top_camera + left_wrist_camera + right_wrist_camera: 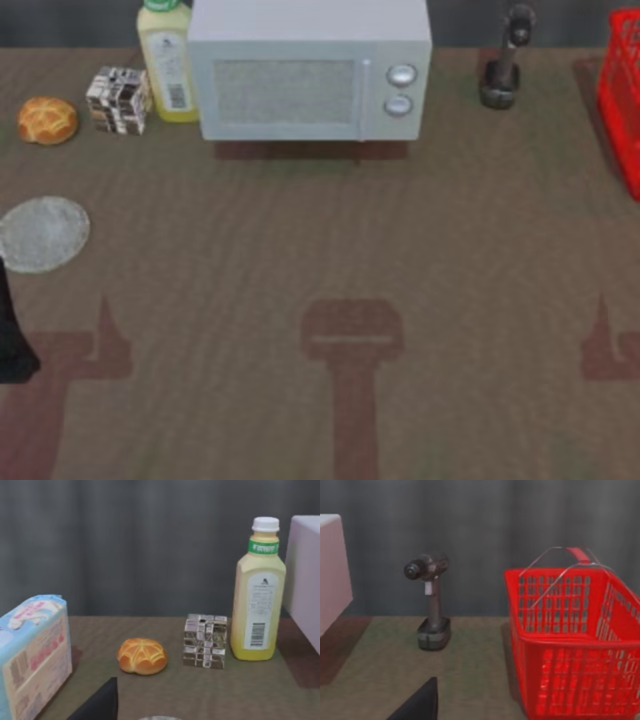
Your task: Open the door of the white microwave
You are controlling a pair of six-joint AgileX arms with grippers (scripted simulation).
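Note:
The white microwave [310, 70] stands at the back middle of the table, front facing me. Its door [285, 92], with a grey mesh window, lies flush and closed; two silver knobs [400, 89] sit to its right. My left arm [12, 340] is parked at the table's left edge, far from the microwave. Only one dark finger [100, 705] of it shows in the left wrist view, with bare table beside it. The right arm is outside the top view. One of its fingers [420, 705] shows in the right wrist view, holding nothing. A microwave side wall [305, 580] shows at the edge of the left wrist view.
Left of the microwave stand a yellow bottle [168, 60], a mirrored cube [118, 98] and a bread roll [47, 120]. A grey plate [43, 233] lies at the left. A drill [503, 70] and a red basket [622, 100] are at the right. A blue carton [30, 655] stands near the left gripper.

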